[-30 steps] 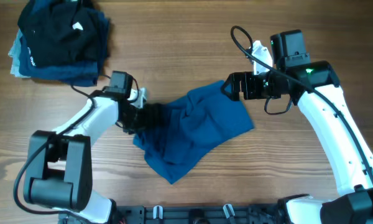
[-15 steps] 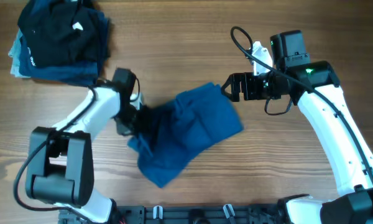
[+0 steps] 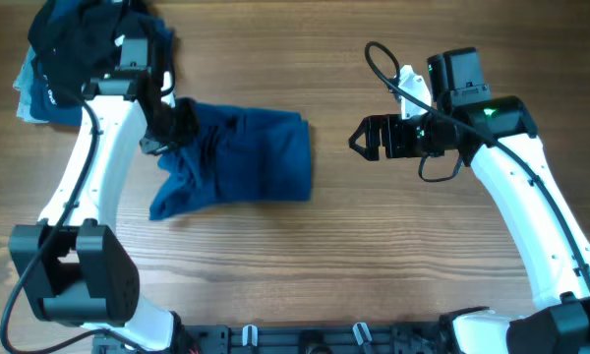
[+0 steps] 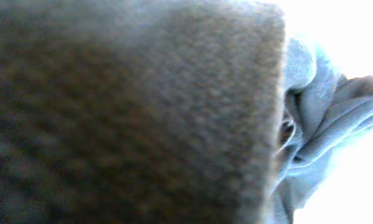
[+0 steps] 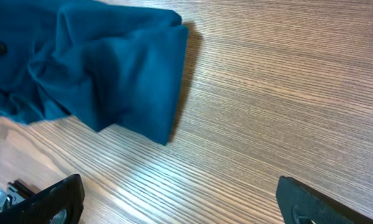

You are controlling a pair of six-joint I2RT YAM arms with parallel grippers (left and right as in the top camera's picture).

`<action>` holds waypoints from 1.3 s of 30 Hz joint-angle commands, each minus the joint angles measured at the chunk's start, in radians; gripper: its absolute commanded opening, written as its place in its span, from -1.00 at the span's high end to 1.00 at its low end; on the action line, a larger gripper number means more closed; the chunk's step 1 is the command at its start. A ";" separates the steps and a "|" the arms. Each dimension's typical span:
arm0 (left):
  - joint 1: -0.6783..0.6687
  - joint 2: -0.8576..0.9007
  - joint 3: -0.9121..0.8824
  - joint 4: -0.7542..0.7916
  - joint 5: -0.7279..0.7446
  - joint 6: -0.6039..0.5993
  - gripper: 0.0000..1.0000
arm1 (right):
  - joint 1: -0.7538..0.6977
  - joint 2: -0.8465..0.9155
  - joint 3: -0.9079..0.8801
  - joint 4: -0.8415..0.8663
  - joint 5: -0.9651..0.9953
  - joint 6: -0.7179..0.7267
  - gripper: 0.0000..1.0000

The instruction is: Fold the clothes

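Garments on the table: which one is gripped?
The mid-blue garment, lying alone; the left gripper is shut on its edge. The dark garments lie stacked, ungripped.

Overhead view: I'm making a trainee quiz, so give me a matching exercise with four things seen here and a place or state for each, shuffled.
Things:
1. left gripper
2. right gripper
3. blue garment
4. dark clothes pile

Places or states:
a. open and empty
b. stacked at the far left corner
c. shut on cloth
d. crumpled, left of centre

Pairs: 1-c, 2-a, 3-d, 4-b.
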 commanded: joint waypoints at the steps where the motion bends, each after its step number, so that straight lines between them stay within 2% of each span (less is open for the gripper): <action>1: -0.039 -0.030 0.037 0.018 0.013 -0.079 0.92 | 0.001 0.006 0.003 0.005 -0.001 0.003 -1.00; 2: -0.050 -0.030 0.037 0.024 0.019 -0.092 0.91 | 0.001 0.011 0.003 0.006 -0.002 0.008 -0.99; 4: -0.089 -0.030 0.037 0.061 0.021 -0.145 0.73 | 0.001 0.028 0.003 0.006 -0.002 0.008 -0.99; 6: -0.113 -0.030 0.037 0.091 0.021 -0.195 0.64 | 0.001 0.045 0.003 0.006 -0.002 0.012 -0.99; 12: -0.221 -0.022 0.037 0.235 0.024 -0.332 0.67 | 0.002 0.094 0.003 0.009 -0.009 0.046 -0.99; 26: -0.399 0.034 0.035 0.358 0.024 -0.417 0.81 | 0.002 0.130 0.003 0.058 -0.008 0.086 -0.99; 32: -0.467 0.135 0.035 0.391 0.023 -0.428 0.77 | 0.002 0.132 0.003 0.067 -0.008 0.087 -0.99; 36: -0.478 0.198 0.035 0.419 0.018 -0.427 0.56 | 0.002 0.132 0.003 0.062 -0.008 0.087 -1.00; 39: -0.478 0.239 0.035 0.436 0.008 -0.428 0.58 | 0.002 0.132 0.003 0.062 -0.008 0.087 -0.99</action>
